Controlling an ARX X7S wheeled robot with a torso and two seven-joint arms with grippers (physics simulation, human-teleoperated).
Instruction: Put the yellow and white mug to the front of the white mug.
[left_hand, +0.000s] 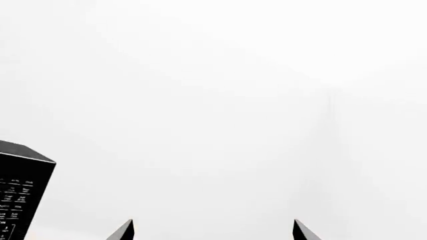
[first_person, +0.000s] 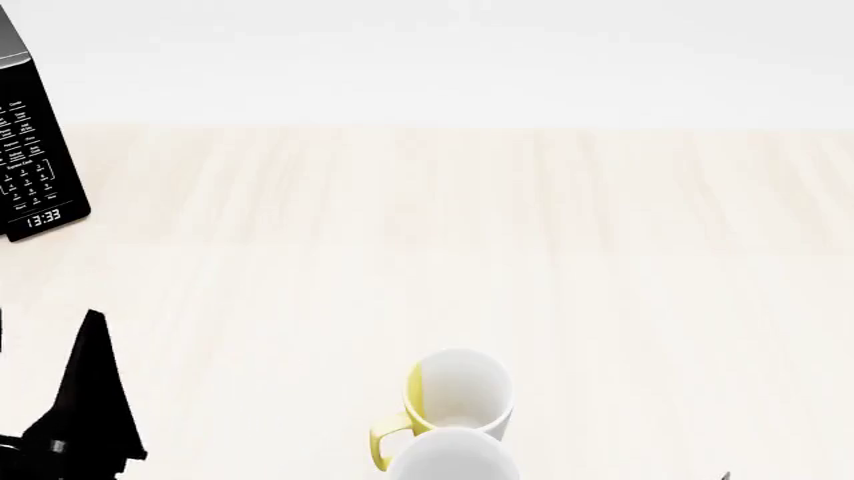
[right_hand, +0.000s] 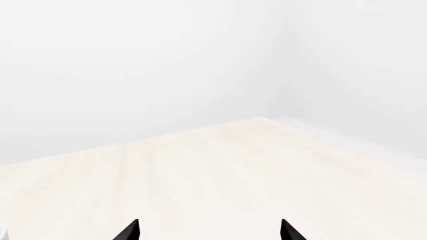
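The yellow and white mug (first_person: 458, 393) stands upright on the pale wooden table (first_person: 601, 260), near the front edge in the head view, its yellow handle pointing front-left. The white mug (first_person: 451, 463) shows only as a rim at the bottom edge, just in front of it and overlapping it. My left gripper (left_hand: 213, 232) is open and empty, aimed at a white wall; its dark body shows in the head view (first_person: 88, 395), far left of the mugs. My right gripper (right_hand: 210, 232) is open and empty over bare table. Neither wrist view shows a mug.
A black microwave (first_person: 34, 150) with a keypad and clock stands at the table's far left; it also shows in the left wrist view (left_hand: 20, 200). A white wall (first_person: 427, 50) runs behind the table. A table corner (right_hand: 263, 120) shows in the right wrist view.
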